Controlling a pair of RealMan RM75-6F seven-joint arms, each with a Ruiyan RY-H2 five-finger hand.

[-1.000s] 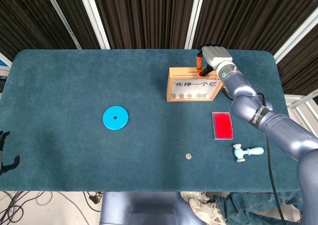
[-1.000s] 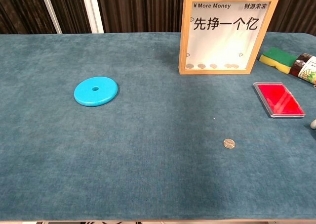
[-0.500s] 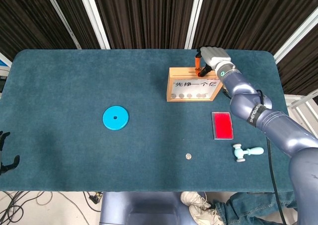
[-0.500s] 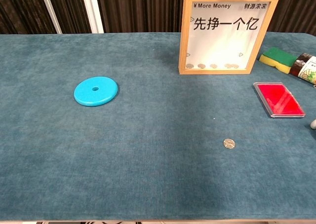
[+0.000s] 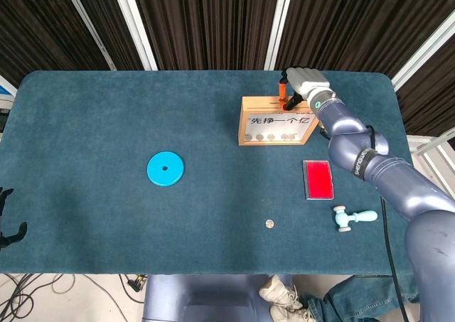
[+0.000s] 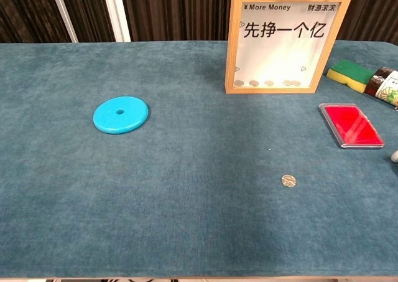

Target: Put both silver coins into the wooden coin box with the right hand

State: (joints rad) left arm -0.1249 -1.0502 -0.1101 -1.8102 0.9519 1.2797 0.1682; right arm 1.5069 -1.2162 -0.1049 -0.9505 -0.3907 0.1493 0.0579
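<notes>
I count one silver coin (image 5: 269, 223) lying loose on the cloth, low and right of centre in the head view, and several more coins resting in a row behind the window of the wooden coin box (image 5: 277, 121). The box stands upright in the upper right of the frame. There is also one blue disc (image 5: 165, 169) at centre left, one red case (image 5: 318, 178) below the box, one small blue toy hammer (image 5: 353, 217) at lower right, and in the chest view a yellow-green sponge (image 6: 352, 71) beside a bottle (image 6: 384, 83) at the right edge.

My right hand (image 5: 301, 85) sits over the box's top edge, orange fingertips (image 5: 286, 94) pointing down at it; whether I pinch a coin there I cannot tell. It has drifted slightly left since a second ago. My left hand (image 5: 7, 222) shows only as dark fingers at the lower left edge, spread and holding nothing.

The table (image 5: 106, 123) is covered in teal felt, with dark pleated curtains behind.
</notes>
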